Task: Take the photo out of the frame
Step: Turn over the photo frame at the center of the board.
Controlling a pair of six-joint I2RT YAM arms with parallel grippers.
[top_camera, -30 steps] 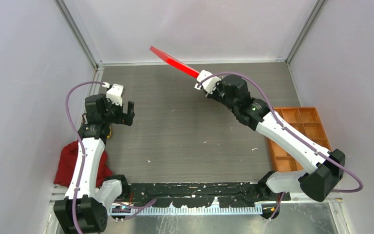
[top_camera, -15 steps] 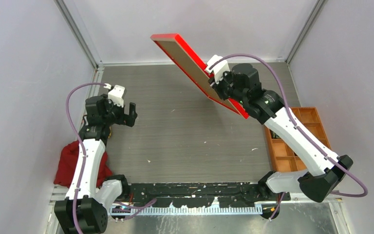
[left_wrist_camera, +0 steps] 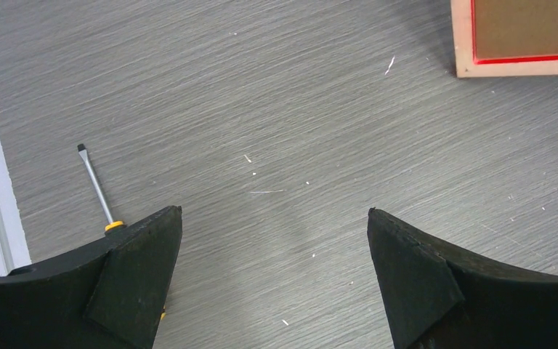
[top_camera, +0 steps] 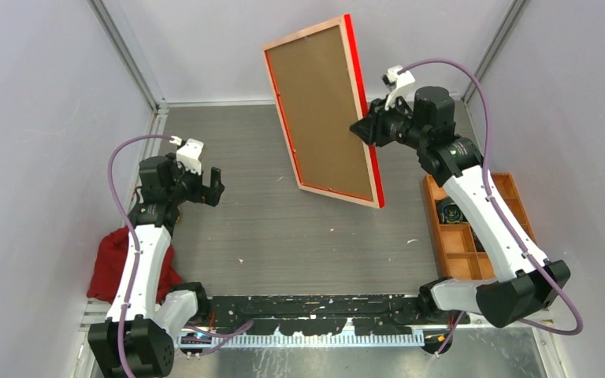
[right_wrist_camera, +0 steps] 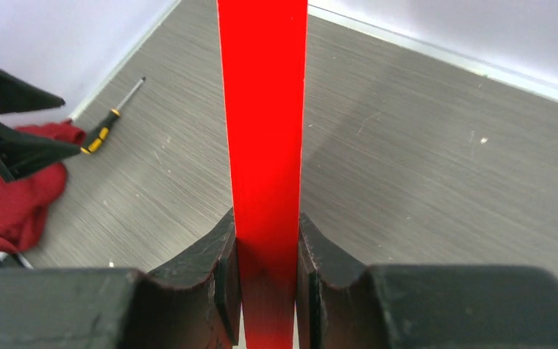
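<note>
Frame [top_camera: 356,79] hangs tilted over the far side of the table [top_camera: 283,228], the right claw [top_camera: 365,128] clenched on its red right rail. Only its brown backing board [top_camera: 319,110] shows; the front faces away, unseen. Left claw [top_camera: 205,185] gapes, released, at the left, its finger [left_wrist_camera: 116,291] covering the handle of a screwdriver [left_wrist_camera: 96,190].

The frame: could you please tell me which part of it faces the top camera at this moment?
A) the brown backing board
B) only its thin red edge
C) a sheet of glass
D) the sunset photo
A: in the top view the frame, gripped at its red side rail by the right gripper, shows its brown backing board to the camera; no photo is visible.
</note>
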